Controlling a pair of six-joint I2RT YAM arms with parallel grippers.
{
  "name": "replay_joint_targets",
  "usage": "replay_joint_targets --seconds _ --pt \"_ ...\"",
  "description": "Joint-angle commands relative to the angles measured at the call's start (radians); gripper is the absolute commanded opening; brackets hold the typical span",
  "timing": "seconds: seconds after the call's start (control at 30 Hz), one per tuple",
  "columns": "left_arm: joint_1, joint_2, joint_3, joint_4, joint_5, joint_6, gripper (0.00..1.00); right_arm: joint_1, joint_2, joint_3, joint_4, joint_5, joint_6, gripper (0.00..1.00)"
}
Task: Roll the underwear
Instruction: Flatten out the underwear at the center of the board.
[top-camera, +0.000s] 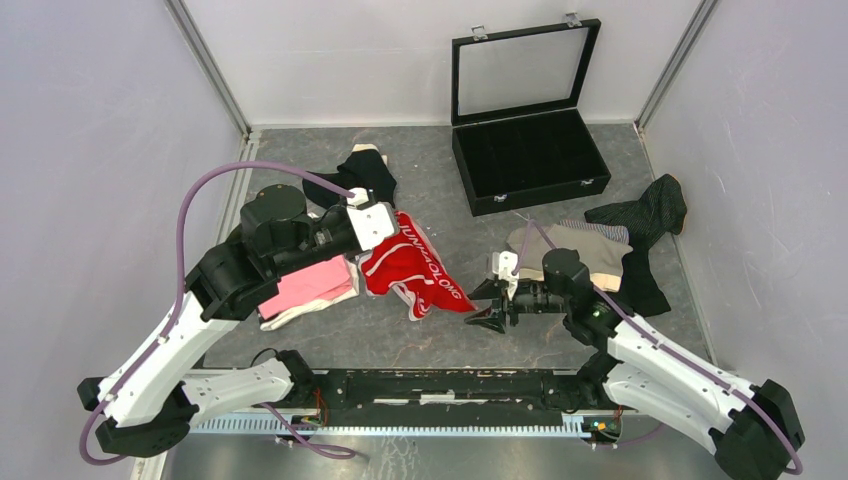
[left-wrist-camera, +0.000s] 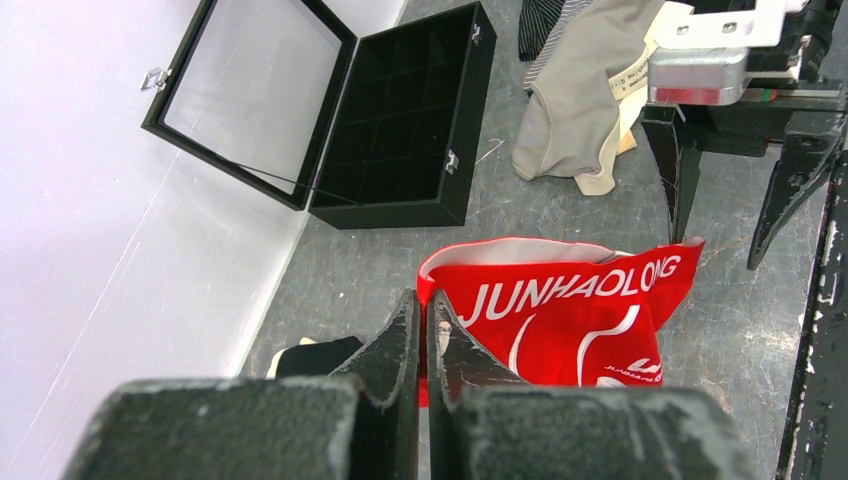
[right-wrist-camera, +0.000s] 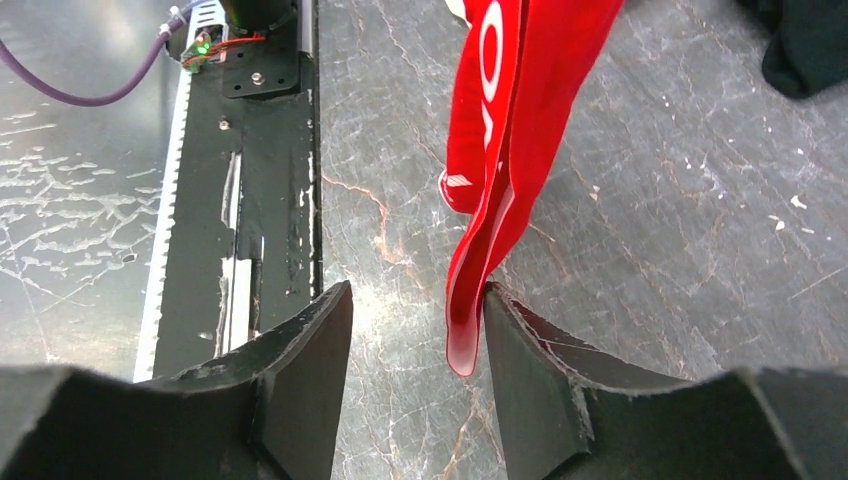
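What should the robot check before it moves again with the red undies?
1. Left gripper pinching the red underwear: ok.
2. Right gripper holding the other end: not ok; it is open and the cloth tip hangs loose between its fingers.
3. Cloth lying flat: not ok, bunched and twisted.
4. Cloth rolled up: not ok.
5. Case open: ok, lid is up.

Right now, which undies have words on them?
The red underwear. It alone has big white letters; the pink pair, black pair, beige pair and striped pair show none.
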Motion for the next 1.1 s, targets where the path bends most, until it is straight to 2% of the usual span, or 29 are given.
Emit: replay_joint_targets --seconds 0.0,1.07 --pt "0.001 -0.017 0.011 0.053 0.004 0.002 0.02 0.006 -0.037 0.017 0.062 -0.056 -0.02 0.58" --pt "0.001 -0.019 0.007 0.053 -0.003 0.003 0.02 0.007 -0.047 0.044 0.029 -0.053 -0.027 0.59"
